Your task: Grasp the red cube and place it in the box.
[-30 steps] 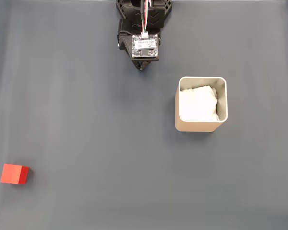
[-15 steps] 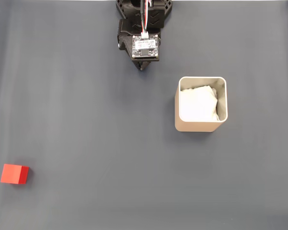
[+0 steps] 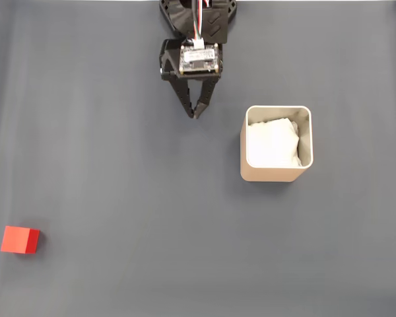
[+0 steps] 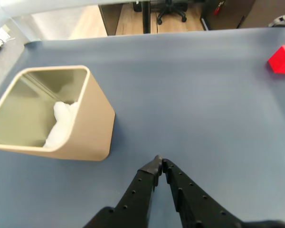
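The red cube lies on the grey mat at the lower left of the fixed view, and at the far right edge of the wrist view. The beige box with white paper inside stands right of centre; in the wrist view the box is at the left. My gripper reaches down from the arm at the top centre, its black fingertips together and nothing held. In the wrist view the gripper is shut, hovering over bare mat right of the box and far from the cube.
The arm's base sits at the top edge of the fixed view. The grey mat lies bare between gripper and cube. Beyond the mat's far edge in the wrist view are a wooden floor and chair legs.
The gripper has tipped forward and reached out from the base, so its fingers now show extended toward the middle of the mat. Cube and box have not moved.
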`<action>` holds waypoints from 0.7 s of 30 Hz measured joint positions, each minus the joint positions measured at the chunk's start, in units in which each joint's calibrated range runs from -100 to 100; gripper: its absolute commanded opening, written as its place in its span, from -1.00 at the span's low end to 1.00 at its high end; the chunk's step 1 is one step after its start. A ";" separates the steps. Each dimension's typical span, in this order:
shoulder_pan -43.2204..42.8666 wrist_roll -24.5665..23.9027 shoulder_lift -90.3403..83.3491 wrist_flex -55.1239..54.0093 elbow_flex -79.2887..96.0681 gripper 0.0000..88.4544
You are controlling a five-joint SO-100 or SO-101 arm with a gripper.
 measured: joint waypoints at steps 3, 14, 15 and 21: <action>0.00 -0.39 4.37 -0.57 -5.28 -1.00; 3.68 -1.61 24.16 1.22 -29.05 -1.00; 4.21 -1.61 25.95 1.95 -31.33 -1.00; 7.89 -0.39 35.40 4.22 -40.71 -1.00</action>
